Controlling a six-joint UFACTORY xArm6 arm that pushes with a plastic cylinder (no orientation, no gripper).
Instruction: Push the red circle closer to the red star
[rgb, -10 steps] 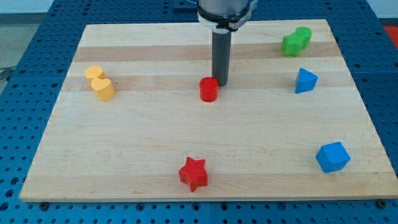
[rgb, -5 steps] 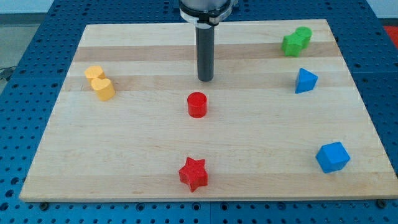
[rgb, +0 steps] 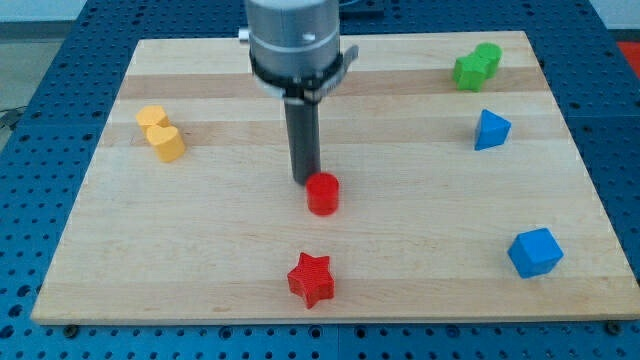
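The red circle (rgb: 323, 194) sits near the middle of the desk (rgb: 200, 250), a little toward the bottom edge. My tip (rgb: 305, 181) rests just at its upper-left side, touching it or very nearly so. There is no pincer on this arm, only the dark rod, so nothing is clenched or released. The red star (rgb: 311, 279) lies near the bottom edge, below the circle and slightly to the view's left, apart from it. A yellow block (rgb: 160, 133) of rounded, lobed shape sits by the left edge. A green block (rgb: 476, 66) is in the top right corner, a blue triangle (rgb: 491, 130) is below it by the right edge, and a blue cube (rgb: 535, 252) is toward the bottom right corner.
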